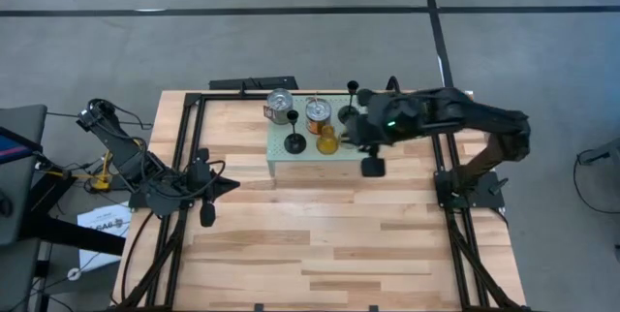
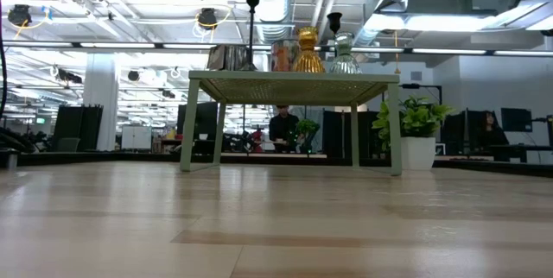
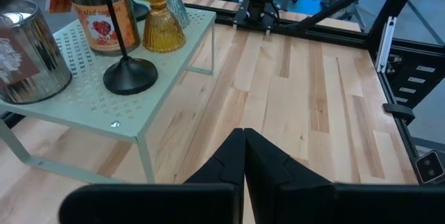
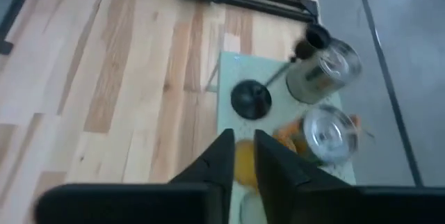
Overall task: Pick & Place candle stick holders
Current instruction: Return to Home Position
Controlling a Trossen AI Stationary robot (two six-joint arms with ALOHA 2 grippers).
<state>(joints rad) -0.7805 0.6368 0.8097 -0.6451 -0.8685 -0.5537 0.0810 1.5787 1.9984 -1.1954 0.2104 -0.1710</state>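
The pale green perforated stand (image 1: 281, 157) carries the candle stick holders. Two silvery cups (image 1: 280, 107) (image 1: 318, 111) stand at its far side. One black stemmed holder (image 1: 294, 141) stands at the near side, another (image 1: 350, 110) at the far right. The amber glass (image 1: 328, 140) stands beside the clear glass (image 2: 343, 53). My right gripper (image 1: 347, 140) hovers above the stand's right end, slightly open, with the amber glass (image 4: 243, 160) showing below the gap. My left gripper (image 3: 243, 151) is shut and empty over the table's left part (image 1: 225, 185).
Black frame rails (image 1: 189, 147) run along the table's left and right sides. Bare wood (image 1: 320, 234) lies between the stand and the near edge. A green potted plant (image 2: 419, 123) and a person (image 2: 282, 127) show beyond the stand in the low view.
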